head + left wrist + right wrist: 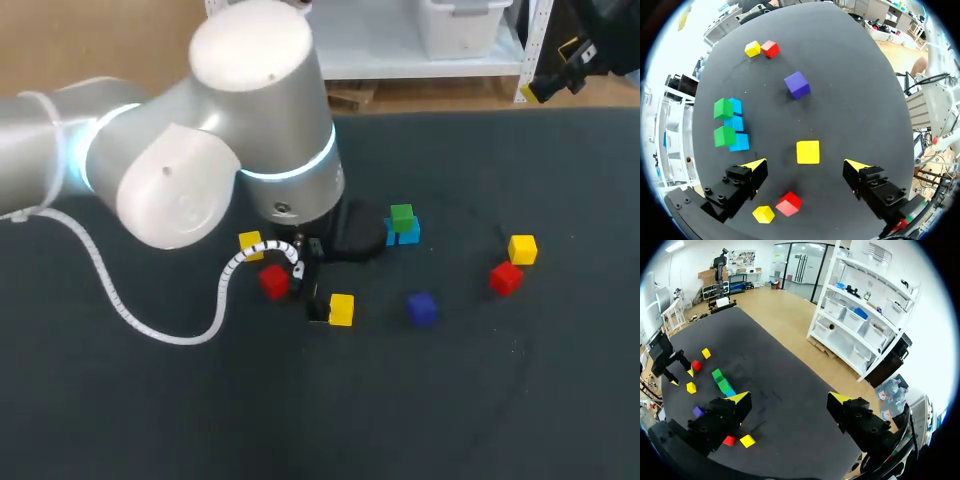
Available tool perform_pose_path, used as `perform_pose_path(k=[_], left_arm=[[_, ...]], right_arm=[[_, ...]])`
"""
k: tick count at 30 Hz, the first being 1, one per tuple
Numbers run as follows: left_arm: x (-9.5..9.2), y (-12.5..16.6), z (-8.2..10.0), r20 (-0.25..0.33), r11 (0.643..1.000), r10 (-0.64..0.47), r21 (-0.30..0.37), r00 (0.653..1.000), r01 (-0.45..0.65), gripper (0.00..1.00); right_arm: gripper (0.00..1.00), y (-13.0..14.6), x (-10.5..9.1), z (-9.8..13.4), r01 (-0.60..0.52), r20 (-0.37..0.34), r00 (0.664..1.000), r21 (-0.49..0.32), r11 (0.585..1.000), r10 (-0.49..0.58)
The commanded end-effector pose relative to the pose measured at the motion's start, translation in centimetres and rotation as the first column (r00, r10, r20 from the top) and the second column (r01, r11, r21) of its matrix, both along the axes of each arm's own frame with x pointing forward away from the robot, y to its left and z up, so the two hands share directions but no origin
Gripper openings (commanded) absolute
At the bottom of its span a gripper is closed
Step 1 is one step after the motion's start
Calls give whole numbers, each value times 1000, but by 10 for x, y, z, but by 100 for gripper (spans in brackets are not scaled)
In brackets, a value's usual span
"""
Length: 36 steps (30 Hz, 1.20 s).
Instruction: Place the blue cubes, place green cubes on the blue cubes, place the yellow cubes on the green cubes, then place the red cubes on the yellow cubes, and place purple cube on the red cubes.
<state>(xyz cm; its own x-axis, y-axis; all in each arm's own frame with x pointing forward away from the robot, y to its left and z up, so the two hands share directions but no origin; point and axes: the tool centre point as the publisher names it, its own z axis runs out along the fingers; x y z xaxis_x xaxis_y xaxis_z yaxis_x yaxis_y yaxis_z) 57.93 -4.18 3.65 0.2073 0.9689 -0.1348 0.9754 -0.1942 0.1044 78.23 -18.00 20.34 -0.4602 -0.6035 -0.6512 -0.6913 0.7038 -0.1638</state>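
Note:
Seen from the left wrist, my left gripper (806,167) hangs open above the table, with a yellow cube (808,152) lying just ahead of the gap between its fingers, untouched. Beside one finger, two green cubes (724,122) sit on a short row of blue cubes (739,142). A red cube (788,204) and another yellow cube (763,214) lie under the gripper. Farther ahead are the purple cube (797,84) and a yellow and red pair (761,48). My right gripper (789,399) is open and empty, high over the table's far right corner (555,72).
In the head view my left arm (200,150) covers the table's left middle, and its white cable (150,325) loops down to the mat. Red cube (506,277) and yellow cube (522,249) lie at the right, with dark mat in front.

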Motion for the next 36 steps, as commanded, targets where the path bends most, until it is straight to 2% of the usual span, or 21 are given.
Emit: perform_pose_path(k=[1, 3, 7, 18, 26, 30, 32, 34, 35, 36], left_arm=[[3, -6, -10, -49, 1000, -4, 8, 999, 5, 100], [0, -7, -12, -83, 1000, -5, 5, 997, 5, 100], [-3, -9, -18, -88, 1000, 3, 5, 996, -3, 100], [6, -10, -35, -64, 999, 32, 7, 997, -31, 100], [6, -13, -42, -36, 996, 76, 43, 996, -75, 100], [4, -14, -41, -28, 994, 93, 53, 995, -92, 90], [3, -15, -41, -25, 994, 97, 60, 995, -95, 81], [2, -15, -41, -25, 994, 97, 60, 995, -96, 67], [2, -15, -42, -22, 993, 101, 63, 995, -99, 49], [2, -15, -42, -21, 993, 102, 64, 995, -100, 41]], right_arm=[[100, 0, -1, 0, 1, 0, 1000, -1, 1000, -1], [100, 0, -1, 0, 1, 0, 1000, -1, 1000, -1], [100, 0, -1, 0, 1, 0, 1000, -1, 1000, -1], [100, 0, -1, 0, 1, 0, 1000, -1, 1000, -1], [100, 0, -1, 0, 1, 0, 1000, -1, 1000, -1], [100, 0, -1, 0, 1, 0, 1000, -1, 1000, -1], [100, 0, -1, 0, 1, 0, 1000, -1, 1000, -1], [100, 0, -1, 0, 1, 0, 1000, -1, 1000, -1], [100, 0, -1, 0, 1, 0, 1000, -1, 1000, -1], [100, 0, -1, 0, 1, 0, 1000, -1, 1000, -1]])
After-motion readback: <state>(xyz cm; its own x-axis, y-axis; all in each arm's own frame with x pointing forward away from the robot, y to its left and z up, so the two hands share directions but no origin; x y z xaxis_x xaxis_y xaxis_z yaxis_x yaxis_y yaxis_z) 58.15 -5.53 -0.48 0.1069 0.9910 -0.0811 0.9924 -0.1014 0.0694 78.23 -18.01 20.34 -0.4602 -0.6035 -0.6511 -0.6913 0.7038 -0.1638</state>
